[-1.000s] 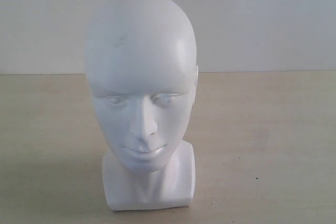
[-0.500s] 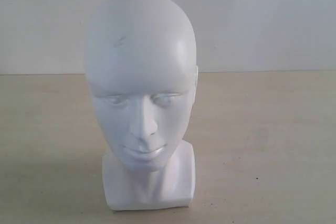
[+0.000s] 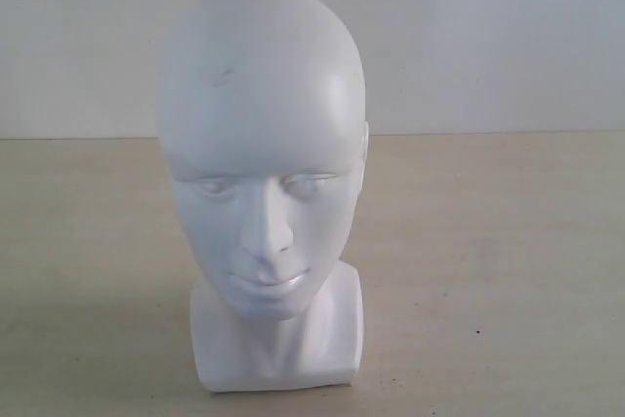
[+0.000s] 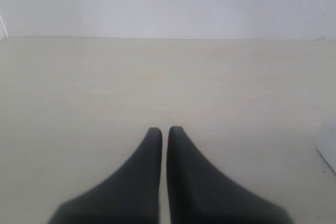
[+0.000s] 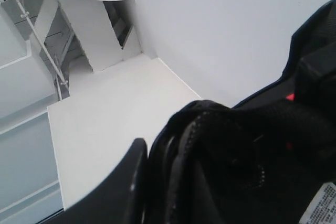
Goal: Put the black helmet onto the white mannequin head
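Observation:
The white mannequin head (image 3: 262, 144) stands upright on its squarish base, facing the exterior camera near the table's front; its crown is bare. Neither arm shows in that view. The black helmet (image 5: 247, 156) fills the near part of the right wrist view, its padded lining and rim toward the camera. My right gripper (image 5: 157, 156) is shut on the helmet's rim: one finger (image 5: 131, 182) presses the outer shell, the other is hidden inside the lining. The helmet is lifted off the table. My left gripper (image 4: 165, 129) is shut and empty, low over bare tabletop.
A beige table (image 3: 508, 241) meets a plain white wall (image 3: 488, 36) behind the head. A white object's corner (image 4: 328, 148) shows at the edge of the left wrist view. White frame parts and a rod (image 5: 42, 40) lie beyond the helmet.

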Controlling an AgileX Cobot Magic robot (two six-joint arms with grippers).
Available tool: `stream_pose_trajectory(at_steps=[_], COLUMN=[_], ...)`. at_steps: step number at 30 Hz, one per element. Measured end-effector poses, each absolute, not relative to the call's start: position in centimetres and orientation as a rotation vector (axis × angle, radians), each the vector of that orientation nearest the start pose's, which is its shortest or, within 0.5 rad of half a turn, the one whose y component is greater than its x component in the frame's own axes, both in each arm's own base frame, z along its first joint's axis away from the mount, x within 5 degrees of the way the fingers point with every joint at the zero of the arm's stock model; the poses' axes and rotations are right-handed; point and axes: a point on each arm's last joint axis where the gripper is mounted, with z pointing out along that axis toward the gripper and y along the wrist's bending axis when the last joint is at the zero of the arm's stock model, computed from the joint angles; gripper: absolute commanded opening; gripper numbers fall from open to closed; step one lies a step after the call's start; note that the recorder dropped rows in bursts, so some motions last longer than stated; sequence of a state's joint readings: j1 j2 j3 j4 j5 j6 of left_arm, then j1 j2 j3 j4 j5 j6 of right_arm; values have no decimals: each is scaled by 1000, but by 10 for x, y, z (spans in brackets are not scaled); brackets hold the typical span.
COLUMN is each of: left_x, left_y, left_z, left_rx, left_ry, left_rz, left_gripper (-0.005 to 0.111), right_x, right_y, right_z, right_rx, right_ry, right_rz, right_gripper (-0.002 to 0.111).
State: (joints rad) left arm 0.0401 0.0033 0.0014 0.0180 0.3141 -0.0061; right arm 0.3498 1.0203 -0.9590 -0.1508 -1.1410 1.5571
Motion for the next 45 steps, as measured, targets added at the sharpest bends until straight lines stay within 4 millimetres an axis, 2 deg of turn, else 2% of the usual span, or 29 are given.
stream_pose_trajectory(at_steps=[11, 27, 31, 45], left_x=[54, 54, 54, 54], left_y=[3, 3, 3, 3], left_z=[184, 184, 184, 184], left_rx=[-30, -30, -30, -30], left_ry=[1802, 1802, 1802, 1802], left_rz=[41, 41, 41, 41], left_gripper=[4, 4, 4, 4], right_x=[153, 152, 155, 172], right_y=[79, 83, 77, 30], right_z=[493, 492, 491, 488], right_rx=[45, -14, -7, 81], right_ry=[563, 602, 600, 656], right_rz=[1929, 1900, 1853, 1697], right_gripper=[0, 0, 0, 0])
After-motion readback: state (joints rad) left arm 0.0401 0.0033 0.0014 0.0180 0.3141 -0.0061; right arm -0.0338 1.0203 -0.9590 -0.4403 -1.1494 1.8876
